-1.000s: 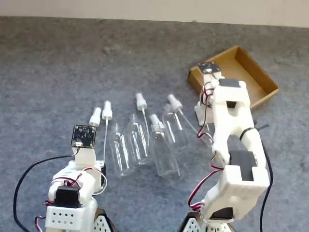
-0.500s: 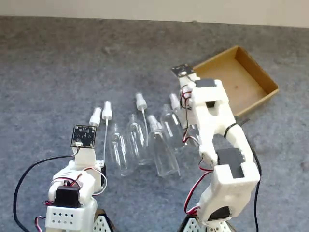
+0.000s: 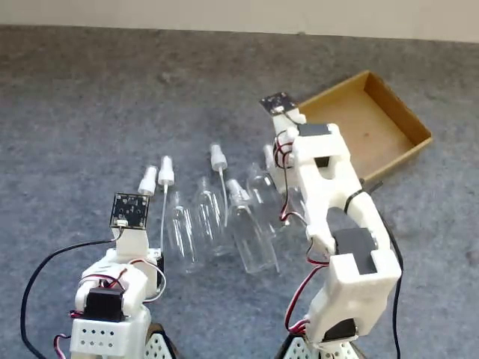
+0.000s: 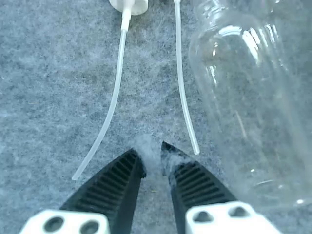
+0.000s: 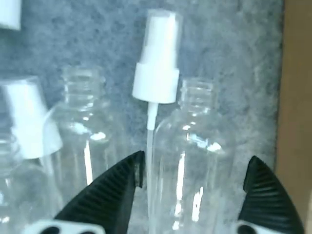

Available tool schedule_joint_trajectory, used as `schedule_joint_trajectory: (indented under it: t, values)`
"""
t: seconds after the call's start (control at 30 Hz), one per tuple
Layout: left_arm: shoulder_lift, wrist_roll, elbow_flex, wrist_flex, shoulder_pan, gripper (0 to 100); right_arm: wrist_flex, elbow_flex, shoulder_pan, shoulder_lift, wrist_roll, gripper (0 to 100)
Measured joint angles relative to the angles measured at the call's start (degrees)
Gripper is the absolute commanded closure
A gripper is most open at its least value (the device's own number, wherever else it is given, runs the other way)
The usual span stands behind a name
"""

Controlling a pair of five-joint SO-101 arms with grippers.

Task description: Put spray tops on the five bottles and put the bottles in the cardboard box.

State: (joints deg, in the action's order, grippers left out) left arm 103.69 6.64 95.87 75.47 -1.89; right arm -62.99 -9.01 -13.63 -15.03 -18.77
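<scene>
Clear, see-through bottles (image 3: 209, 217) lie side by side on the grey felt (image 3: 90, 97) that covers the table, necks toward the far side. Those in sight are all outside the cardboard box (image 3: 419, 134), which sits at the far right, near the right arm (image 3: 329, 187). White spray tops (image 3: 166, 173) lie among the necks, thin tubes trailing. The right gripper (image 5: 195, 165) has its jaws spread wide to either side of one bottle, with a spray top just beside that bottle's neck and the box wall close by. The left gripper (image 4: 152, 151) hangs low over the felt, jaws a narrow gap apart on nothing, between two tubes (image 4: 105, 126) and just beside a bottle. A pale strip (image 3: 224, 15) edges the felt's far side, and the broadest stretch of felt lies between it and the bottles.
</scene>
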Motion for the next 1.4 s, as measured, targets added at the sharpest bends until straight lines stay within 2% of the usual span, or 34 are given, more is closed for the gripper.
schedule_joint_trajectory:
  t: [0.33,0.53,0.73,1.4]
  values:
    - [0.0,0.0,0.0,0.0,0.0,100,0.8,0.2,0.0,-6.2,0.0,70.4]
    - [0.0,0.0,0.0,0.0,0.0,100,0.9,0.2,0.0,-6.2,0.0,81.6]
    - [0.0,0.0,0.0,0.0,0.0,100,1.0,0.8,0.3,-6.1,0.0,82.4]
    - [0.0,0.0,0.0,0.0,0.0,100,-12.9,-0.9,0.4,19.0,-0.1,82.4]
